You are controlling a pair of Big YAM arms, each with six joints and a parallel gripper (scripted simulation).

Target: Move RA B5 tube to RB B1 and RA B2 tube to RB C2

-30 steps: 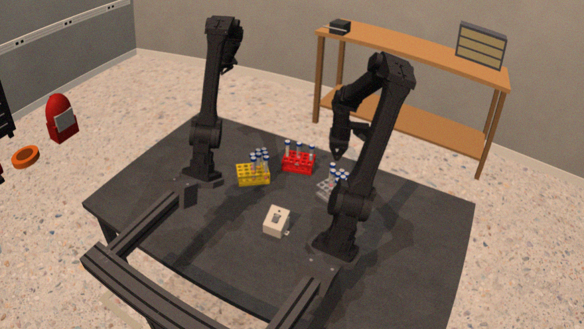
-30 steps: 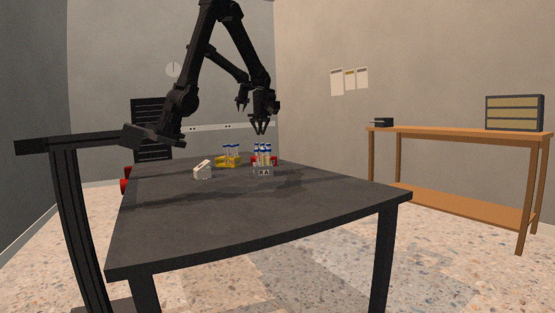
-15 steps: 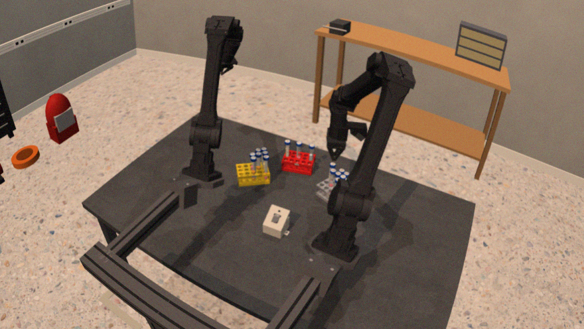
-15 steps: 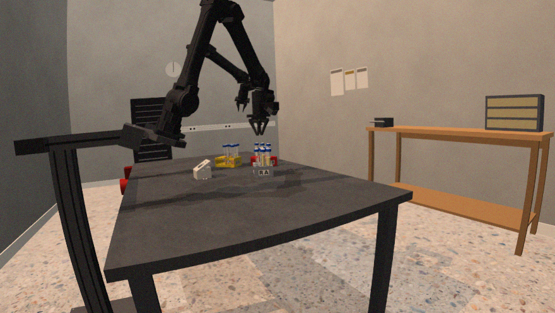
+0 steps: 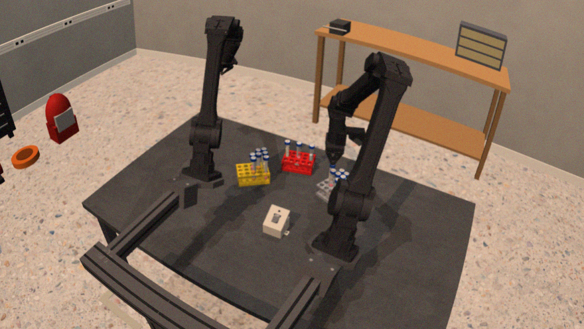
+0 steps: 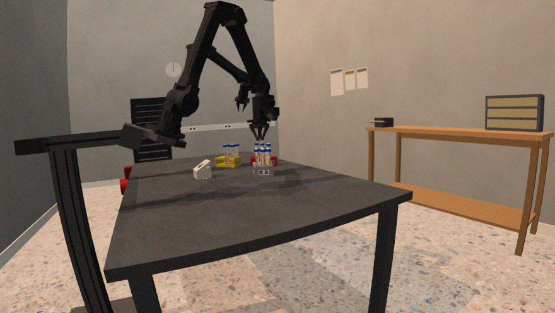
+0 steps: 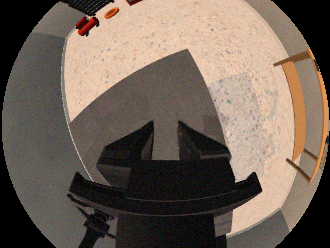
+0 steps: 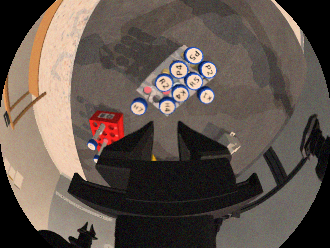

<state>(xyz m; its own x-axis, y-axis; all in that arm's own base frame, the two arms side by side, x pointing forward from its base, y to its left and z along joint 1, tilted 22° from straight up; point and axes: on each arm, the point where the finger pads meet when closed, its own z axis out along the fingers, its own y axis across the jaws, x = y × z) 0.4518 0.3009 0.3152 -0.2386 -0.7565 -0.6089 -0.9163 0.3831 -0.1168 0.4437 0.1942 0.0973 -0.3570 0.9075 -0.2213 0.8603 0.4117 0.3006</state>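
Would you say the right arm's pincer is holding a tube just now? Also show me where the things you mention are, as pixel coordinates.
No, it is part-open with nothing gripped: the right pincer (image 6: 260, 139) (image 8: 165, 125) shows bare table between its fingertips, and the tube caps lie beyond them.
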